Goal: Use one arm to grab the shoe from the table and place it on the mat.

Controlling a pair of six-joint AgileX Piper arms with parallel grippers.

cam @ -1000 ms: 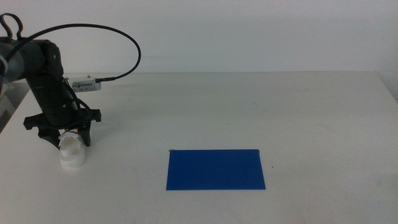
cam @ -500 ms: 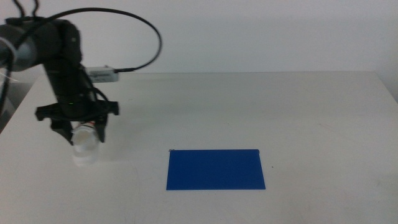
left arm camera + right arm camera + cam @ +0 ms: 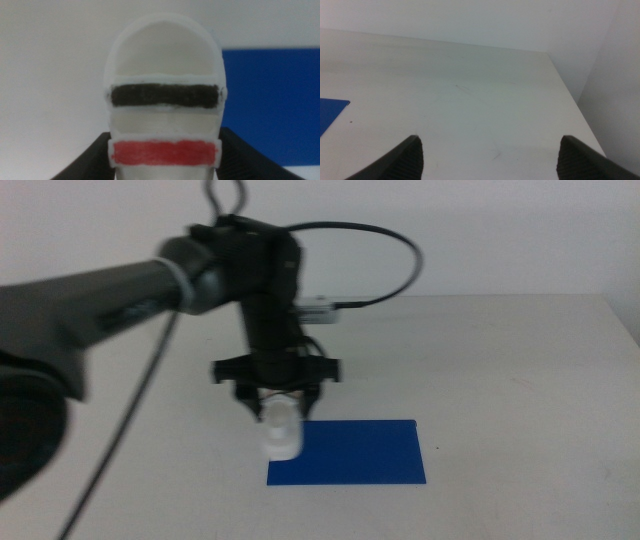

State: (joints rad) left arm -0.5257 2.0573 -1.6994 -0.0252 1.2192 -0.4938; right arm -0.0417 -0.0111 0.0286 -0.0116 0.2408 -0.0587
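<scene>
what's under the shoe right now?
The shoe, shut in the left gripper, hangs over the white table at the blue mat's left edge. The wrist view shows mat beside it; directly beneath is covered.

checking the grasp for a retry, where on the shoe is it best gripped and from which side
Grip the shoe across its narrow width at the strapped part, coming from above, as the left gripper does now: the left wrist view shows a dark jaw on each long side by the red strap. The side walls there run parallel, giving flat contact. The right gripper waits open, off to the side.
</scene>
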